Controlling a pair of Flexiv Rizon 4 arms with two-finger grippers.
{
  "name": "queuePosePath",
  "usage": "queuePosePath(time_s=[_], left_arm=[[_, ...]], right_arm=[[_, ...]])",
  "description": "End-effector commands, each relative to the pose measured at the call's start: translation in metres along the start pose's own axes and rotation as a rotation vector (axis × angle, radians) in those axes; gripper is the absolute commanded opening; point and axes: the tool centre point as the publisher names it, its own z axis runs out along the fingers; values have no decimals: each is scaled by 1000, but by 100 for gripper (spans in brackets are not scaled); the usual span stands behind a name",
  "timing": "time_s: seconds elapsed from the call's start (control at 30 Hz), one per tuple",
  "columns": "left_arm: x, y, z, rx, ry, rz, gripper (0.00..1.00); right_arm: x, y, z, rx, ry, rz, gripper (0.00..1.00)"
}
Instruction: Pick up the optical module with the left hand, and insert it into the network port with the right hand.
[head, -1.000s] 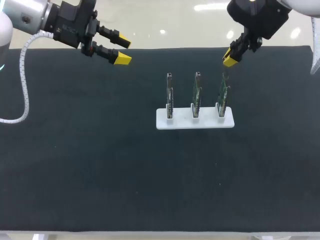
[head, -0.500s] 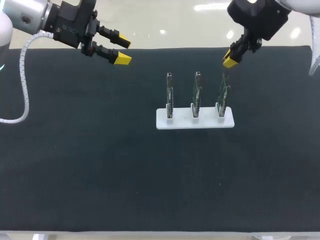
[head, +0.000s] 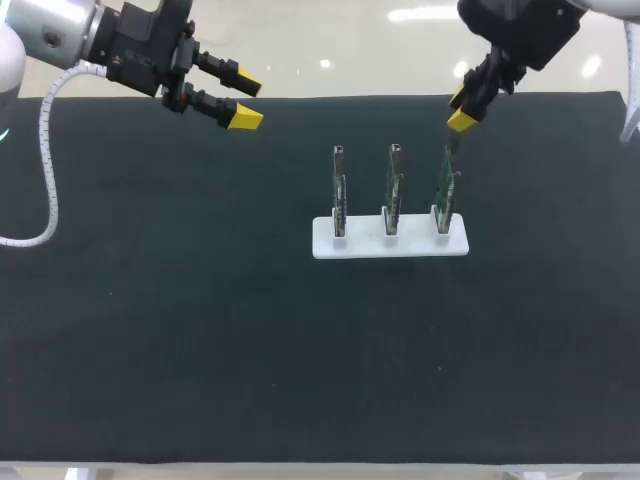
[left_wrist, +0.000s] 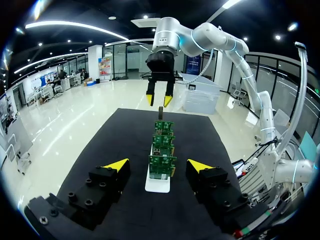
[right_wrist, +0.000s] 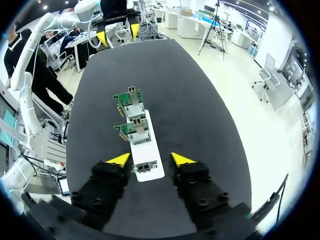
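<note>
Boards (head: 394, 190), three, upright in one holder (head: 365, 246)

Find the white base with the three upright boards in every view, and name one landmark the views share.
Head view: the white base lies right of the middle of the table.
Left wrist view: it is ahead of the left gripper, in line with the gap between its fingers.
Right wrist view: it is under the right gripper, between its yellow tips.
Shared landmark: the three green boards standing in a row in it.
</note>
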Motion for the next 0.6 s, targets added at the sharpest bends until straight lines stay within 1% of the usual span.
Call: queuePosePath(time_s=[0.03, 0.1, 0.13, 0.17, 0.2, 0.47, 0.6], left_arm=[[0, -1, 0, -2, 3, -1, 100], [0, -1, 0, -2, 3, -1, 100], [0, -1, 0, -2, 3, -1, 100], [0, -1, 0, -2, 3, -1, 100], [0, -1, 0, -2, 3, -1, 100], [0, -1, 0, -2, 3, -1, 100], [0, -1, 0, -2, 3, -1, 100]], right_arm=[[-3, 3, -8, 16, 8, 0, 100], [-6, 3, -10, 24, 9, -7, 100], [-6, 2, -11, 26, 10, -7, 66], [-7, 2, -12, 30, 11, -8, 39], [-7, 2, -13, 37, 10, -23, 0], [-9, 1, -12, 38, 16, -41, 0], [-7, 1, -8, 33, 19, -43, 0]])
